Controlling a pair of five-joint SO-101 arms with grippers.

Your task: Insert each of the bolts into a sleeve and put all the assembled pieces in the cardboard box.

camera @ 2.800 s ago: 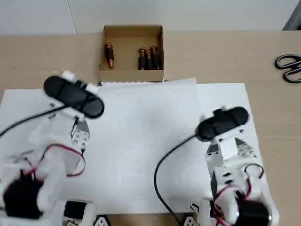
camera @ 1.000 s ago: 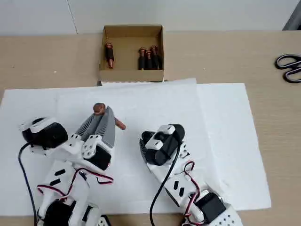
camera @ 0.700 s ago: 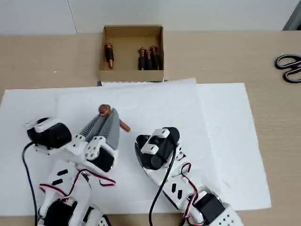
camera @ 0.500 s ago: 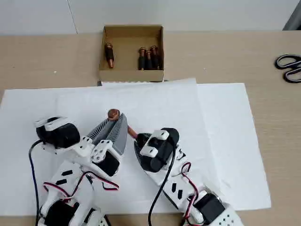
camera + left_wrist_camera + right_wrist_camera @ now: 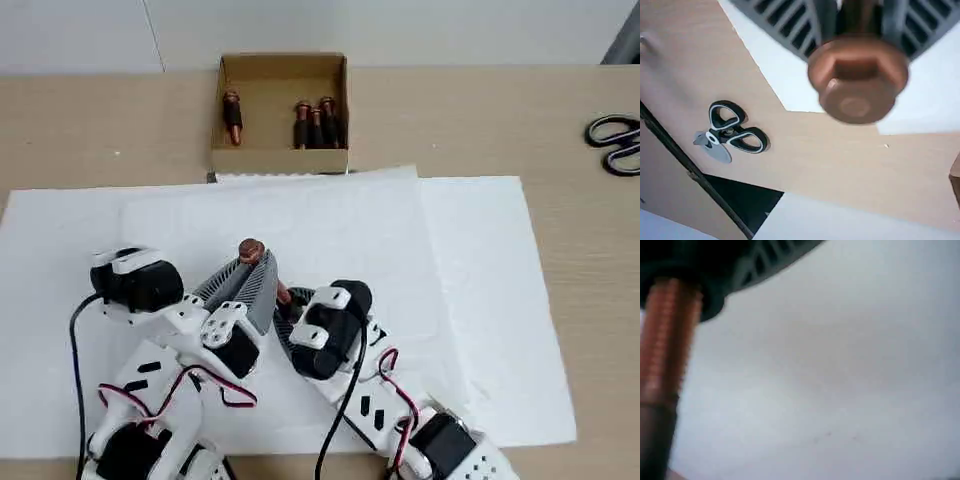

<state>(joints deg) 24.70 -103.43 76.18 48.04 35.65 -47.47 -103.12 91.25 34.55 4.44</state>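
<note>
Right wrist view: threaded copper bolt (image 5: pixel 667 340) inside round black sleeve (image 5: pixel 707 297).

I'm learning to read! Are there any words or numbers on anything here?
None can be read. The brown cardboard box, the black-handled scissors, the white paper sheet and the copper-coloured hexagonal bolt head show no letters or numbers; the bolt head bears just a faint round mark.

Bright, even, diffuse light from above; the white sheet (image 5: pixel 480 300) reads near washed-out with faint soft shadows, the bolt (image 5: pixel 857 80) carries a dull sheen.
</note>
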